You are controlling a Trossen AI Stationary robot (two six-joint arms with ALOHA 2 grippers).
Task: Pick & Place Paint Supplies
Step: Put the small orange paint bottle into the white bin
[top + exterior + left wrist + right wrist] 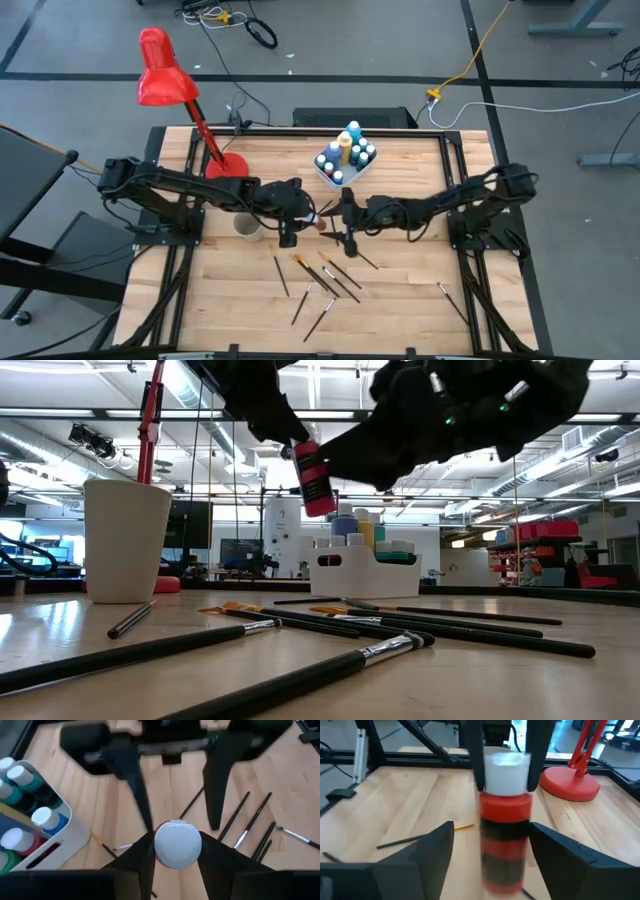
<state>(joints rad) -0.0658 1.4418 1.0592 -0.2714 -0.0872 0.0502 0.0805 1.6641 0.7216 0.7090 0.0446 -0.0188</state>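
Left tool (172, 857) is clamped on the white cap of a red paint bottle (314, 475), held off the bench (400, 300) near centre with its base hanging down. Right tool (490, 845) faces it from the 3 o'clock side, fingers spread wide either side of the bottle body, not touching. Other bottles sit in the white tray (345, 160) at 12 o'clock, loose brushes (320, 280) lie at 6 o'clock, beige cup (125, 540) sits at 9 o'clock.
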